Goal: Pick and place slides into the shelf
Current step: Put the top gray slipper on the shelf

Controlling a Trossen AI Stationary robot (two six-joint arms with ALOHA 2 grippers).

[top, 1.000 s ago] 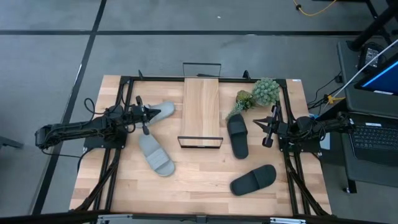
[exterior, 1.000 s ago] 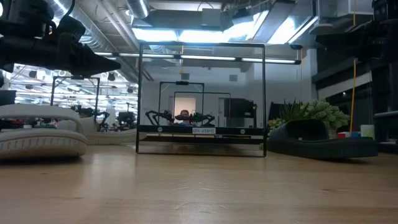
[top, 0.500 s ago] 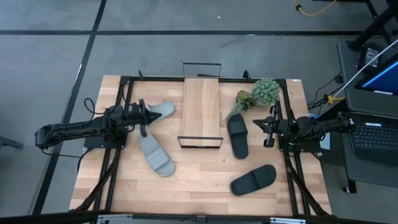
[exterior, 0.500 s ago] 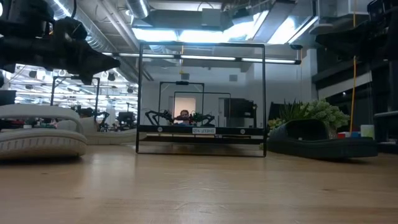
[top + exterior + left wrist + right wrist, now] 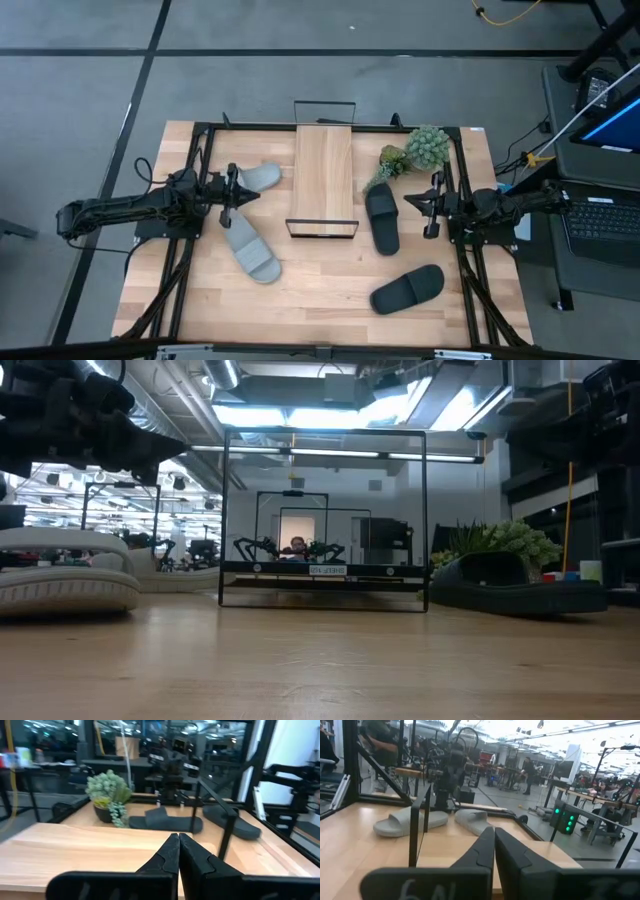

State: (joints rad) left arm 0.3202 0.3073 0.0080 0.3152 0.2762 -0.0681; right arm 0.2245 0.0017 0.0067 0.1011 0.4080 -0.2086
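Although the shelf (image 5: 324, 178) stands ready at mid-table, we find none of the four slides placed in it, so in our judgement the whole task remains. The left gripper (image 5: 232, 189) hovers with fingers pressed together and empty; one grey slide (image 5: 259, 178) lies just beyond its tip, the other grey slide (image 5: 250, 248) beside it. The right gripper (image 5: 434, 203) is likewise closed and empty; one black slide (image 5: 381, 218) lies just ahead towards the shelf, the other black slide (image 5: 408, 288) off to its side.
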